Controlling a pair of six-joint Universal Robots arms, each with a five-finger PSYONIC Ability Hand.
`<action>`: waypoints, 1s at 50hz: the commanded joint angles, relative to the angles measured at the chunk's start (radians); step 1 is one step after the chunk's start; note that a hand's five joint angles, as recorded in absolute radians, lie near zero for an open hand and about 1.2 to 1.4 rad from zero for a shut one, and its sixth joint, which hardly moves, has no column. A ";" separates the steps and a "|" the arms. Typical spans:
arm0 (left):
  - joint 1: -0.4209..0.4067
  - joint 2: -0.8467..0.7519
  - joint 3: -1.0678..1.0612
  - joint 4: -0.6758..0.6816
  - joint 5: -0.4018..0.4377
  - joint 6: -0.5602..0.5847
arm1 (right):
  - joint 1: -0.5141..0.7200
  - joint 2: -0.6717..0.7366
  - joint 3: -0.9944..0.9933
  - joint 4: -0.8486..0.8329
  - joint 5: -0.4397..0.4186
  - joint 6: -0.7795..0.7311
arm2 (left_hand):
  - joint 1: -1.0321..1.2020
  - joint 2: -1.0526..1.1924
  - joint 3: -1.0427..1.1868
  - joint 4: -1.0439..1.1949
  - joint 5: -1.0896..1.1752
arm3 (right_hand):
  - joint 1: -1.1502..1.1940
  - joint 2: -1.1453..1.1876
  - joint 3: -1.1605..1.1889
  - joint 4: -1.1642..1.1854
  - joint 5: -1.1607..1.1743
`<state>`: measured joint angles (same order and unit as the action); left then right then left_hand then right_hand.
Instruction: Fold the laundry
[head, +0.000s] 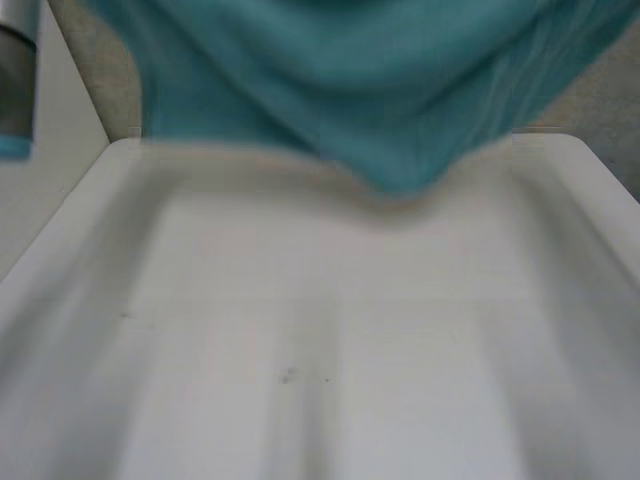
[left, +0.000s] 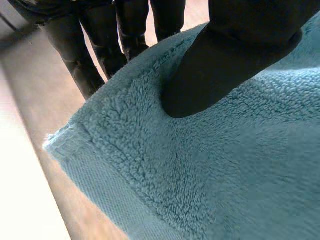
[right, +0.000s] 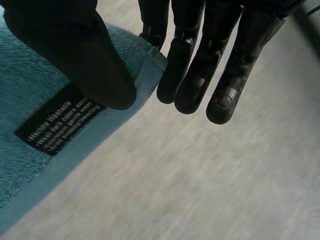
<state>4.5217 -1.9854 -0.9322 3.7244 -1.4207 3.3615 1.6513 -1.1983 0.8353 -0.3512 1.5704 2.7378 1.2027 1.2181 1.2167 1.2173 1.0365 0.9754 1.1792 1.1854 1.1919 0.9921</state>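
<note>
Two hands hold one teal towel (head: 380, 90) up above the white table (head: 300, 330), and each view gives us a different part of this. From the head view we get the lower part of the hang. The cloth spreads wide and sags to a low fold in front of the table's far rim, and a grey stretch of the left arm (head: 15, 70) with its light-blue cap stands off to one side. How the cloth is gripped we read from the wrist views.

In the left wrist view we see the left hand (left: 225, 60) with its thumb pressed flat into the looped pile. A hemmed corner (left: 55, 145) lies a little beyond the thumb tip. Its fingers (left: 70, 50) run down behind the towel's edge on the other face, so the cloth is pinched between thumb and fingers.

In the right wrist view we see the right hand (right: 75, 55) with its thumb tip on the towel's flat hem, touching a black care label (right: 57, 122) printed in white. The towel's corner sits between the thumb and the finger nearest it, which lies against the far side of the cloth, so we read a pinch there too. The other fingers (right: 220, 85) are straight and close together, and they reach past the corner, clear of the towel.
</note>
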 joint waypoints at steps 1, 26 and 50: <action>0.016 0.033 -0.105 0.003 -0.009 -0.116 | -0.004 -0.064 0.196 -0.022 -0.038 0.011 | 0.194 0.178 0.180 0.179 0.185 | 0.421 0.217 0.211 0.204 0.230; 0.140 0.005 -0.853 0.016 0.063 0.074 | -0.105 -0.175 0.883 0.032 -0.316 -0.044 | 0.194 0.178 0.180 0.179 0.185 | 0.421 0.217 0.211 0.204 0.230; 0.306 0.536 -1.014 -0.638 0.200 0.217 | -0.404 -0.468 0.912 0.798 -0.408 -0.543 | 0.194 0.178 0.180 0.179 0.185 | 0.421 0.217 0.211 0.204 0.230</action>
<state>4.8200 -1.4965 -1.9448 3.1581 -1.2853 3.5693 1.2684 -1.6593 1.7393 0.3633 1.1790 2.2966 1.2027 1.2181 1.2167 1.2173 1.0387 0.9799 1.1792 1.1862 1.1920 0.9970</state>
